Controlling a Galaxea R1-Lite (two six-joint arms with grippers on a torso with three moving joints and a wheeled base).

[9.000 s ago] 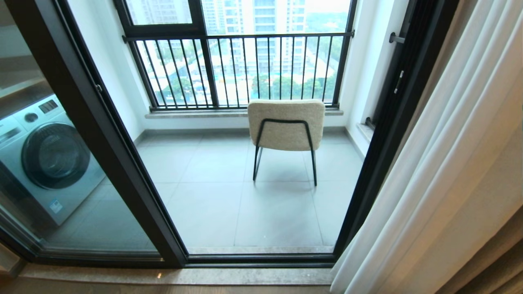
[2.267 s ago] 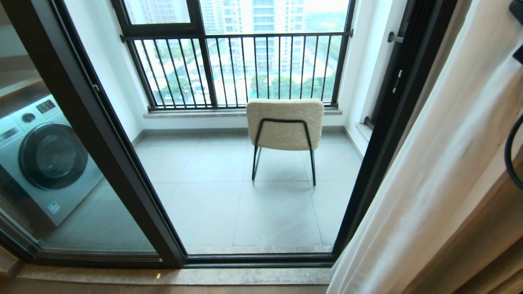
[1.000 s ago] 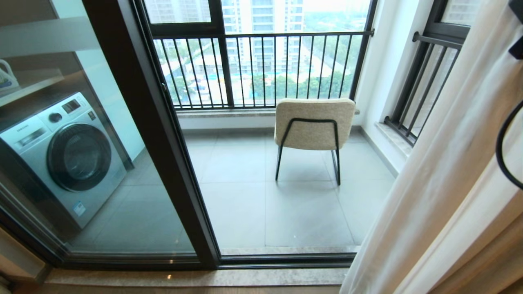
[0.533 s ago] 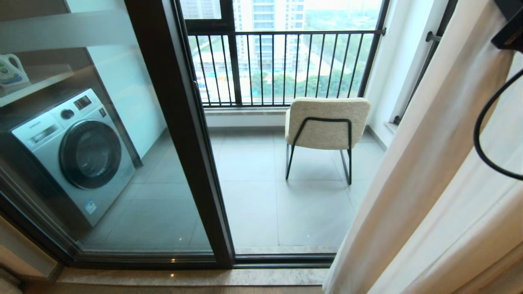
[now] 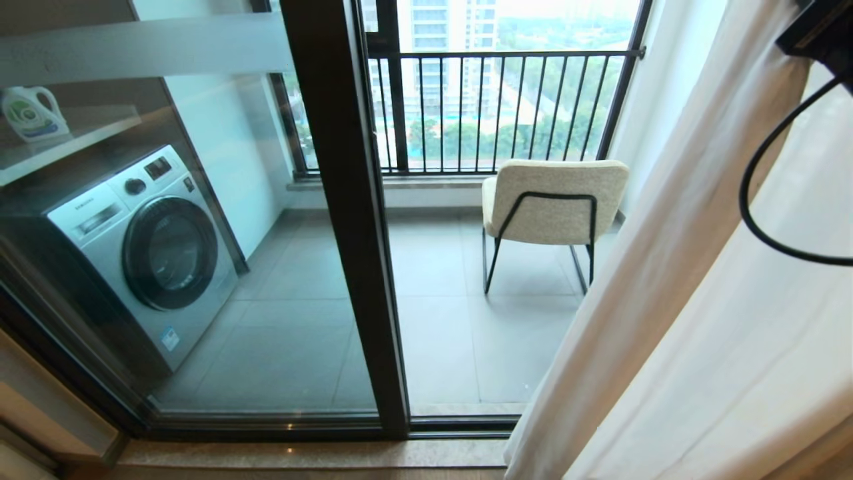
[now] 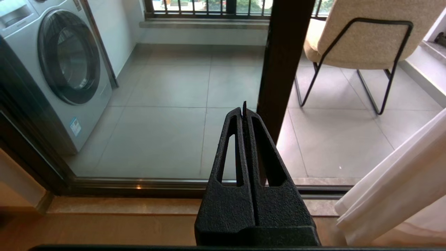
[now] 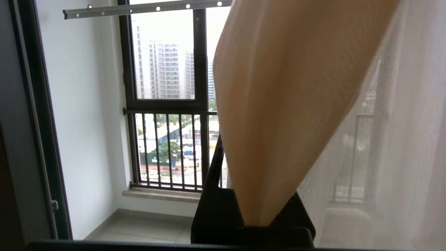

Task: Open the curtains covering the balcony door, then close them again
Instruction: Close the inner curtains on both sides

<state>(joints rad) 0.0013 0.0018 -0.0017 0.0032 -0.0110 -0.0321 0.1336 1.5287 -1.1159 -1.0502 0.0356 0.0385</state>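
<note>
Closing leg of task appears underway: right gripper [image 7: 244, 209] is clamped on a bunched fold of the curtains [image 5: 700, 280], fabric pinched between its jaws. Curtains sit at 3 o'clock in head view, covering only the right edge of the balcony door [image 5: 346, 220]; glass otherwise uncovered. Long axis of fabric runs ceiling to floor, leaning slightly, hem at 5 o'clock. Next move, by judgement: draw fabric across toward 9 o'clock w/o losing grip. Left gripper [image 6: 244, 108] idle, pressed together, empty.
</note>
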